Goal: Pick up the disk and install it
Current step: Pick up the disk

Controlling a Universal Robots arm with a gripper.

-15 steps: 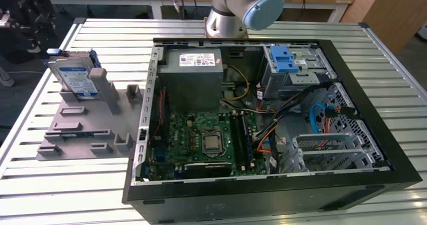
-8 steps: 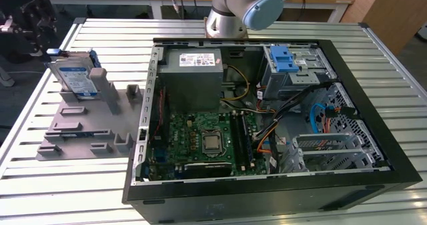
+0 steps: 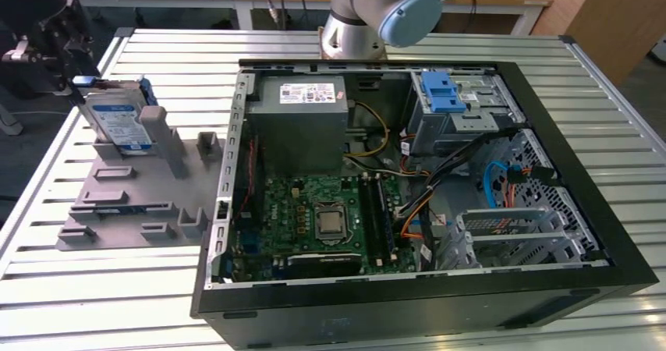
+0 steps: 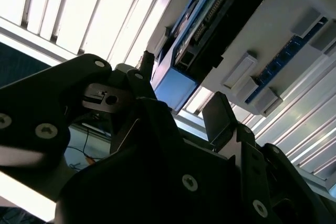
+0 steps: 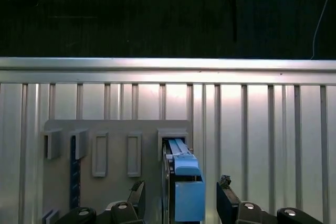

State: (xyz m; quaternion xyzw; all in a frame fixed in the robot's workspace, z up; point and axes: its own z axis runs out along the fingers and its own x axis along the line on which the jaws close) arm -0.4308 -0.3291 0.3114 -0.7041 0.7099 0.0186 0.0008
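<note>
The disk [image 3: 117, 122], silver with a blue-and-white label and a blue carrier frame, stands on edge in a grey slotted holder [image 3: 130, 207] at the exterior view's left, beside the open computer case. My gripper [image 3: 87, 84] hangs at the disk's upper far end. In the first wrist view the disk [image 5: 182, 179] runs edge-on between my two dark fingers [image 5: 227, 196], with a gap on each side. The second wrist view shows the blue frame end [image 4: 177, 84] between the fingertips [image 4: 217, 115]. The gripper [image 5: 181, 199] is open, straddling the disk without gripping it.
The open black computer case [image 3: 582, 171] lies on the slatted metal table [image 3: 93, 288], with a grey power supply box [image 3: 299, 129], the motherboard [image 3: 317, 218] and a blue-handled drive bay [image 3: 448, 95] inside. The arm's base [image 3: 359, 23] stands behind the case. The holder has other slots [image 5: 100, 153].
</note>
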